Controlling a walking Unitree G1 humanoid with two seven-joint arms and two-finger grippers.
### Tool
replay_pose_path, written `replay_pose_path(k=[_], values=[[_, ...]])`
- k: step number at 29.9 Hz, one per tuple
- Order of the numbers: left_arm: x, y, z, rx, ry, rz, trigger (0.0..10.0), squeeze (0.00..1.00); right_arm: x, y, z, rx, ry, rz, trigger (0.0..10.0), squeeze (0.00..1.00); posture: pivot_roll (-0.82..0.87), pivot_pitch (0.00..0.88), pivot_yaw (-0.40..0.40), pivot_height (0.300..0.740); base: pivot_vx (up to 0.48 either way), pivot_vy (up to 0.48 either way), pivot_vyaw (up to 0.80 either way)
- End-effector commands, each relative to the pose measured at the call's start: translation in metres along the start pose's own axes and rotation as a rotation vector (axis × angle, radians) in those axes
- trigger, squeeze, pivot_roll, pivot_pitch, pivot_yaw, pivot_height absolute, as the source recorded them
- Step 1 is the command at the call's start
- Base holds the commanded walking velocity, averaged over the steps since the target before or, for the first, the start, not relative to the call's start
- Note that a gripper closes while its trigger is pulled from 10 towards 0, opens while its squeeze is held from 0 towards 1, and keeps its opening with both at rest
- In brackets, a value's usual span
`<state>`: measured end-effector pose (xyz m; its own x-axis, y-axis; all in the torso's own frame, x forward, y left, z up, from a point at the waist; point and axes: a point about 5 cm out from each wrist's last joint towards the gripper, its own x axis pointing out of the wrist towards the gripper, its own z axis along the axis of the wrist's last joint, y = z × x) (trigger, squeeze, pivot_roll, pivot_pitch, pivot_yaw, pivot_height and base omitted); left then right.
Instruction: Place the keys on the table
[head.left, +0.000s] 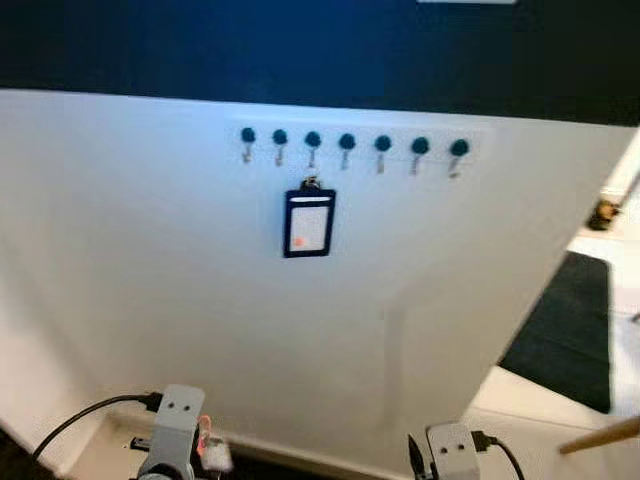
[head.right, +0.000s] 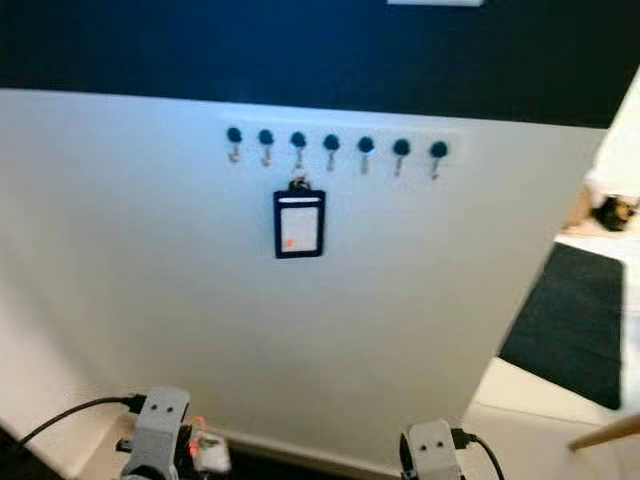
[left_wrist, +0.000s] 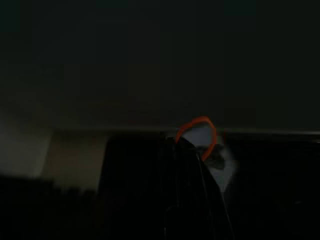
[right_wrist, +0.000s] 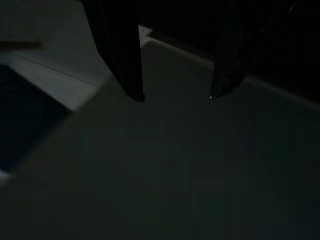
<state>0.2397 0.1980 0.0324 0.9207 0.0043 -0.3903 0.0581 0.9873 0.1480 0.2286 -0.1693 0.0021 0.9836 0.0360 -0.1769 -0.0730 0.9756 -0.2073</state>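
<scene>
In the left eye view, a row of hooks (head.left: 348, 143) is seen on a white wall (head.left: 150, 280), with a card holder (head.left: 308, 222) hung just below it. Low beside the wall, the keys (head.left: 212, 450) are seen at the left gripper (head.left: 168, 462).

In the left wrist view, an orange ring (left_wrist: 197, 134) with the keys is gripped by the dark fingers (left_wrist: 187, 185).

In the right wrist view, the right gripper (right_wrist: 172, 95) is spread wide in front of the wall.

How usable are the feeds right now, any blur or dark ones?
Eye views: well lit but slightly soft, the badge holder and hook row still readable. Left wrist view: very dark, an orange ring beside a finger. Right wrist view: dim, right gripper fingers apart in front of the bare wall.
</scene>
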Motion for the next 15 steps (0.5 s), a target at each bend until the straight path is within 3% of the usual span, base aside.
replay_pose_path(k=[1, 15], values=[[-0.0024, 0.0024, -0.0090, 0.013, 0.032, 0.009, 10.0, 0.00, -0.0042, 0.0045, -0.0062, 0.005, 0.022, 0.014, 10.0, 0.00, 0.09, 0.140, 0.030, 0.740, 0.000, 0.000, -0.80], [0.0015, -0.0010, -0.0061, 0.012, 0.022, 0.005, 10.0, 0.00, -0.0032, 0.0039, -0.0065, -0.002, 0.020, 0.019, 10.0, 0.00, 0.09, 0.139, 0.027, 0.740, 0.000, 0.000, -0.80]])
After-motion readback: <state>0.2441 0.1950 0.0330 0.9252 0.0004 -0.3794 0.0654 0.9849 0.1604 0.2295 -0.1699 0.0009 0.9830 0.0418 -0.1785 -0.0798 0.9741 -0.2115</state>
